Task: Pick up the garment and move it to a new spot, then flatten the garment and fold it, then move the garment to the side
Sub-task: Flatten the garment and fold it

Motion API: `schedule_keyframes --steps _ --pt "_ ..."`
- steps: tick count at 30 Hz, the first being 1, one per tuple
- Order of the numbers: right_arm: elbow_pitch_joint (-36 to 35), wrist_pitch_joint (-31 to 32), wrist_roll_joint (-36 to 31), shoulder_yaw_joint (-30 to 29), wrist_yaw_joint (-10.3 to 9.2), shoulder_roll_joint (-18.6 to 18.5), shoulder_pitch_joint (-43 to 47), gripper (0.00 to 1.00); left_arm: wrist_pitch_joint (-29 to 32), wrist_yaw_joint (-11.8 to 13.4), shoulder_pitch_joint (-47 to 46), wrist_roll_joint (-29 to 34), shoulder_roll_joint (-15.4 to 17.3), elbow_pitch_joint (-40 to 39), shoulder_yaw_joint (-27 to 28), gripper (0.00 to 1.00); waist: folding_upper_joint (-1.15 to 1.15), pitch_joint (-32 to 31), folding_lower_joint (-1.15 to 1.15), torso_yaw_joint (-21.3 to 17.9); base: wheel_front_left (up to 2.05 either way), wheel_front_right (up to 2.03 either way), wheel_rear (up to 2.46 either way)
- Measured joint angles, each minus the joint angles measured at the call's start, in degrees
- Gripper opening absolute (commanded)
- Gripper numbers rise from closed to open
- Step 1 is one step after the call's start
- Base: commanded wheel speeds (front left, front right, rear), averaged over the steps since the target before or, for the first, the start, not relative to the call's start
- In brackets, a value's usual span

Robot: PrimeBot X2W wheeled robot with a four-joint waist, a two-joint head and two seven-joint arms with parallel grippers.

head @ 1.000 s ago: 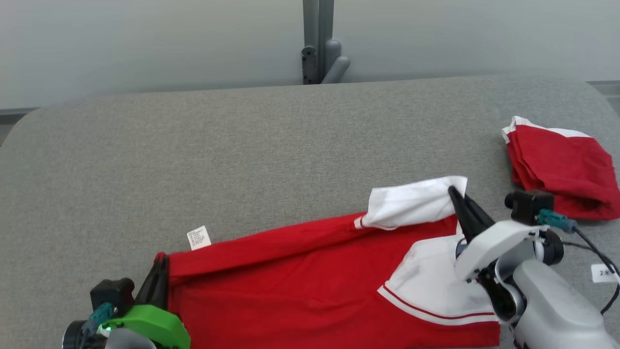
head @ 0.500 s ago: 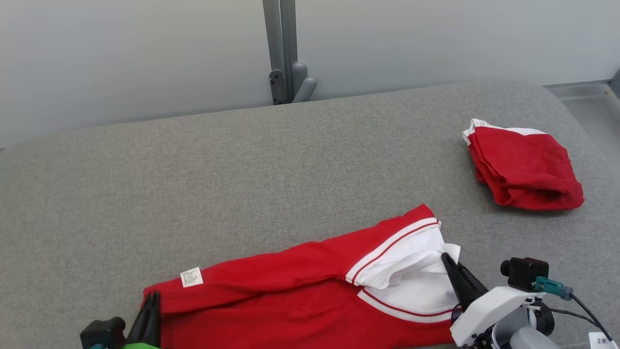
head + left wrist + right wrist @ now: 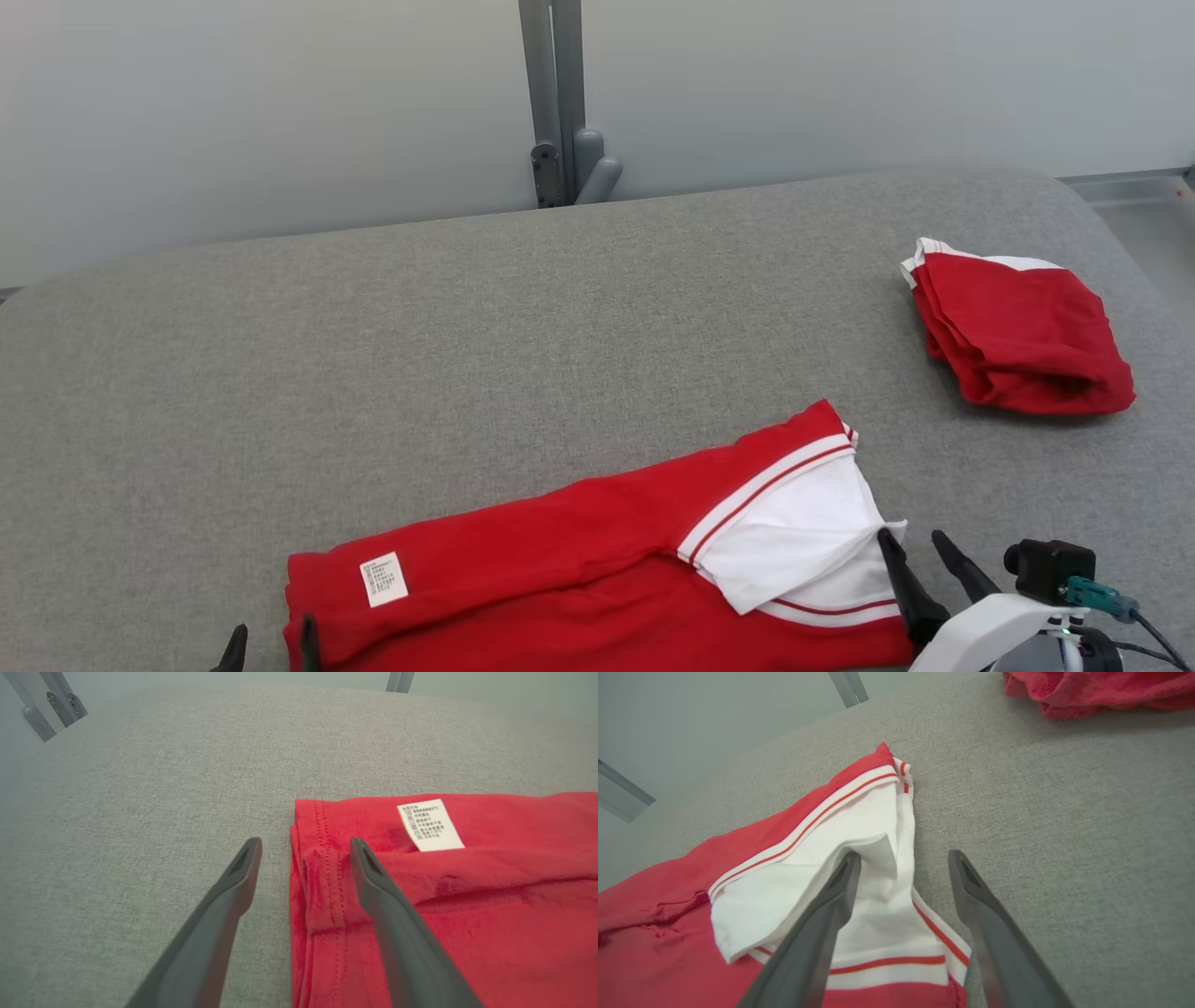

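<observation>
The garment (image 3: pixel 579 560), red with a white striped band at its right end, lies folded lengthwise along the near part of the grey table (image 3: pixel 467 355). A white care label (image 3: pixel 384 579) sits near its left end. My left gripper (image 3: pixel 270 646) is open at the garment's left hem. In the left wrist view the left gripper (image 3: pixel 303 844) straddles the hem edge of the garment (image 3: pixel 467 896), one finger over red cloth. My right gripper (image 3: pixel 909 539) is open at the white end. In the right wrist view the right gripper (image 3: pixel 904 856) has one finger over the garment (image 3: pixel 784 877) and the other over bare table.
A second red cloth (image 3: pixel 1018 331), folded, lies at the table's right side and shows at the top of the right wrist view as the red cloth (image 3: pixel 1092 690). A grey post (image 3: pixel 555 103) stands behind the table's far edge. Bare table stretches across the middle and left.
Both grippers have opened and let go of the garment's ends after drawing its far edge over toward me. The fold now lies down, but its white end still stands up in a flap at my right gripper. The head camera has also shifted.
</observation>
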Motion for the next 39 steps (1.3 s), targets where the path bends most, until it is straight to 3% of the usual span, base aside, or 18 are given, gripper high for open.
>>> schedule_keyframes --steps 8,13,17,29,35,39 --pt "-0.7 -0.7 -7.8 -8.9 0.0 1.6 0.6 1.0 0.0 4.0 3.5 4.5 -1.3 -5.8 1.4 1.0 0.0 -0.7 0.0 1.8 0.0 0.0 0.0" --pt "-5.5 -0.8 -14.7 -15.8 0.0 4.0 0.4 1.0 0.0 4.4 4.2 5.3 -1.4 -7.2 1.1 1.0 0.0 -1.1 0.0 3.3 0.0 0.0 0.0" --pt "-5.5 -0.8 -18.7 -16.7 0.0 5.6 0.5 1.0 0.0 4.2 4.3 5.4 -1.4 -7.2 0.7 1.0 0.0 -1.2 0.0 4.6 0.0 0.0 0.0" --pt "8.5 2.8 -24.1 -18.2 0.01 8.5 -2.8 1.0 0.0 3.6 4.2 5.0 -1.5 -6.4 -0.8 1.0 0.0 -0.4 0.0 7.4 0.0 0.0 0.0" --pt "15.6 3.8 -24.2 -20.0 0.01 9.3 -5.5 1.0 0.0 3.6 3.8 4.7 -1.5 -6.2 -1.4 1.0 0.0 0.3 0.0 8.3 0.0 0.0 0.0" --pt "17.9 4.4 -20.5 -18.4 -0.03 10.2 -7.1 1.0 0.0 3.6 3.2 4.7 -1.5 -6.2 -1.8 1.0 0.0 0.6 0.0 8.7 0.0 0.0 0.0"
